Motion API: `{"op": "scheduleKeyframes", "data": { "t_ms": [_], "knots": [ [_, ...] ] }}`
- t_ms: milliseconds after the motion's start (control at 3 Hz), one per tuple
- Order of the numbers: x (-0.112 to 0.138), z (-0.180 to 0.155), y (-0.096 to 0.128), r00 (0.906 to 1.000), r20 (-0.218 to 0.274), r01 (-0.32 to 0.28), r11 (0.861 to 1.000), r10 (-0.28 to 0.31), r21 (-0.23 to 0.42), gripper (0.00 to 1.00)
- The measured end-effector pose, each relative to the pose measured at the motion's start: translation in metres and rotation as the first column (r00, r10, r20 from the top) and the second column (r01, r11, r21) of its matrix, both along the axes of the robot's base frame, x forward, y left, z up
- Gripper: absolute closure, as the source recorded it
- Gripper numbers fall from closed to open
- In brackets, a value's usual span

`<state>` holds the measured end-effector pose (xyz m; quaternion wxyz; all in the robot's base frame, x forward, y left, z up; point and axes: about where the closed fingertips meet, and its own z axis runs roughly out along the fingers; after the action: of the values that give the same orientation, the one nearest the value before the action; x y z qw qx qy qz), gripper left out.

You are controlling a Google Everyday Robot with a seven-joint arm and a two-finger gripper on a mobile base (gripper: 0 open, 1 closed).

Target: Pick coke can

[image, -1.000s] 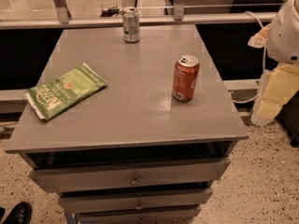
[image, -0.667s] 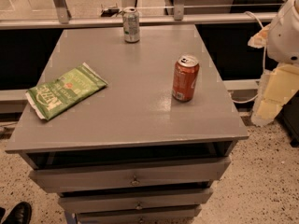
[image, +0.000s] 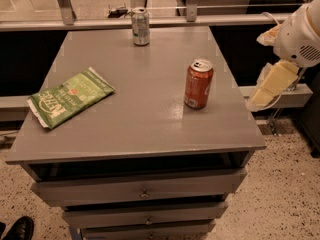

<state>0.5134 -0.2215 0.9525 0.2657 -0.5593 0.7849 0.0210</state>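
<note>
The coke can [image: 198, 83] is orange-red with a silver top and pull tab. It stands upright on the right half of the grey table [image: 140, 119]. My gripper [image: 272, 85] hangs off the table's right side as a cream-coloured piece under the white arm joint [image: 300, 34]. It is to the right of the can, well apart from it, at about the can's height. It holds nothing that I can see.
A silver-green can [image: 140, 26] stands at the table's far edge. A green snack bag [image: 70, 97] lies flat on the left. Drawers [image: 142, 191] sit under the tabletop. A rail and posts run behind. A black shoe [image: 17, 229] shows at bottom left.
</note>
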Motion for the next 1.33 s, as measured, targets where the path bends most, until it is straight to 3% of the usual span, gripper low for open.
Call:
{"op": "scheduleKeyframes", "data": {
  "t_ms": [333, 667, 1000, 1333],
  "knots": [
    [0.028, -0.022, 0.009, 0.9998, 0.007, 0.018, 0.988, -0.020, 0.152, 0.00],
    [0.043, -0.043, 0.030, 0.9999, 0.001, 0.014, 0.955, -0.015, 0.296, 0.00],
    [0.063, -0.063, 0.069, 0.9999, 0.001, -0.015, 0.890, 0.016, 0.455, 0.00],
    [0.071, -0.072, 0.097, 0.9990, 0.003, -0.039, 0.848, 0.045, 0.528, 0.00]
  ]
}}
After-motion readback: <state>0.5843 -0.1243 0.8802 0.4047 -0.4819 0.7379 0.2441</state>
